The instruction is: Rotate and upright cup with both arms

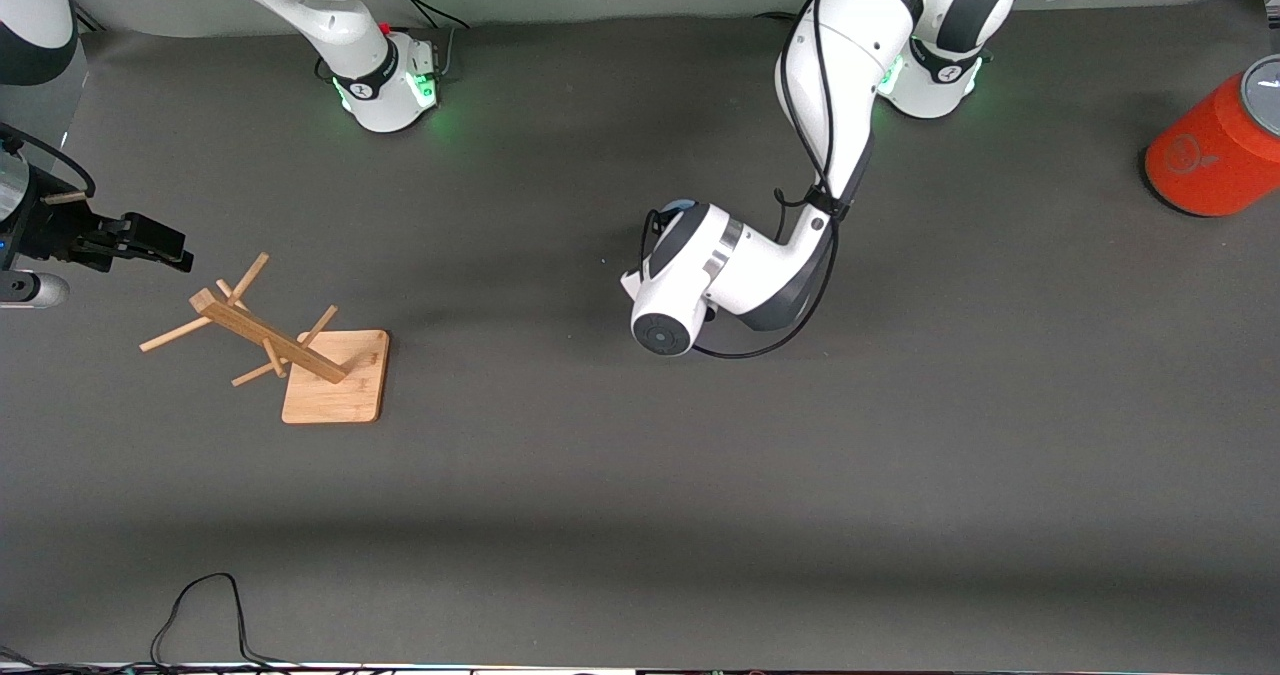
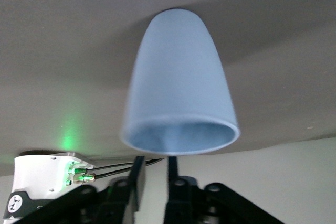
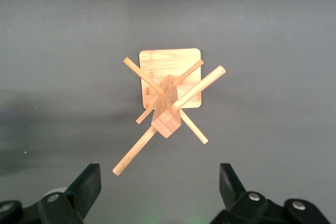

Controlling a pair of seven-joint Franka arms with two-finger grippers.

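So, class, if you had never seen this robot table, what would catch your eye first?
The orange can at the left arm's end of the table, and the wooden peg rack at the right arm's end. In the left wrist view, a light-blue cup fills the frame in front of the left gripper.

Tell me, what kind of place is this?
Probably a robot lab test table: two white robot arms bolted along a dark grey table, with just practice props there: a wooden peg rack, an orange can and a light-blue cup.
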